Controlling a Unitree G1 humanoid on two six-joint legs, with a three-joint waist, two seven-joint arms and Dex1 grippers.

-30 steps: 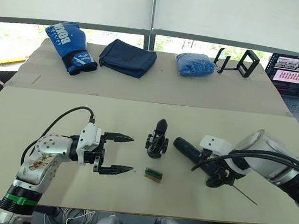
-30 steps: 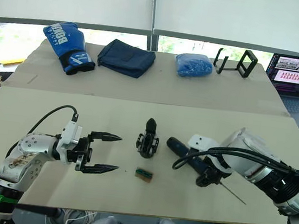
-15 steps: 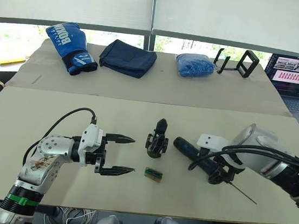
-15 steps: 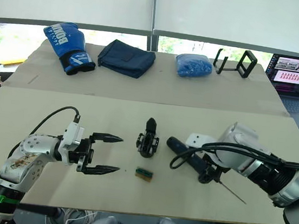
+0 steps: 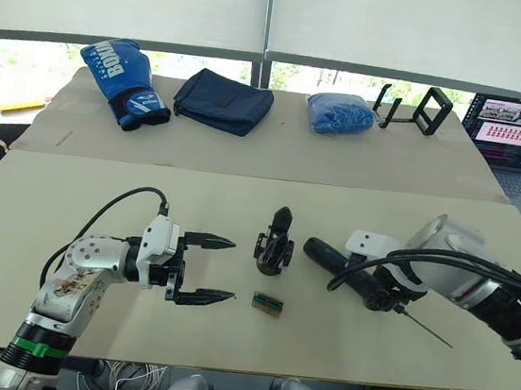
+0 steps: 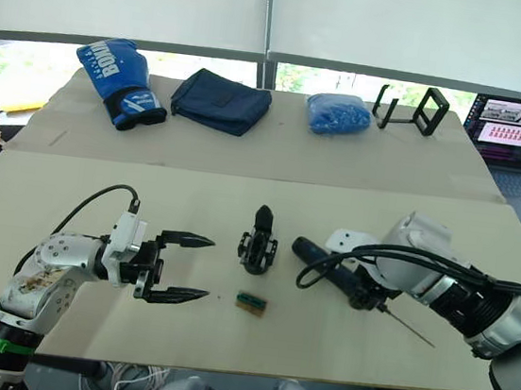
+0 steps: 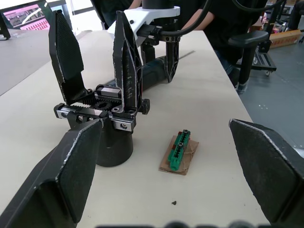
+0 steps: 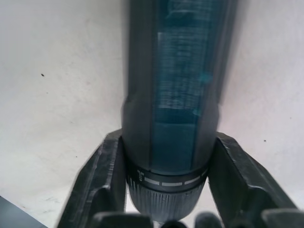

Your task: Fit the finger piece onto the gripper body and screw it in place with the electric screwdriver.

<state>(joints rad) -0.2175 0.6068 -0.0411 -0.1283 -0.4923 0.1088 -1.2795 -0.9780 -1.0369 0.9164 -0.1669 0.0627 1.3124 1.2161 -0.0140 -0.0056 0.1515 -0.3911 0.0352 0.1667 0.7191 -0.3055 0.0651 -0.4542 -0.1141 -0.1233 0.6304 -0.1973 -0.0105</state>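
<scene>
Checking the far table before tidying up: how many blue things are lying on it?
2: a blue boxing glove at its left end, and a crumpled blue cloth bundle right of centre. A dark navy folded cloth lies between them.

Bright, even daylight comes through the windows point(image 5: 257, 71) behind; shadows on the table point(image 5: 223, 343) are soft; the screwdriver point(image 8: 175, 95) looks blurred close up.

The gripper body point(image 5: 274, 245) stands upright near the middle of the front table point(image 5: 223, 343). Just before it lies a small green holder with screws. To its left the left gripper point(image 5: 209, 269) points toward it, well apart. To its right the electric screwdriver point(image 5: 340, 262) lies flat, the right gripper point(image 5: 383, 296) around it. Behind, on the rear table point(image 5: 275, 154), sit a boxing glove point(image 5: 122, 81), a folded cloth point(image 5: 223, 101), a bag point(image 5: 339, 112) and a stand point(image 5: 414, 108), left to right. A laptop point(image 5: 520, 136) is far right.
</scene>
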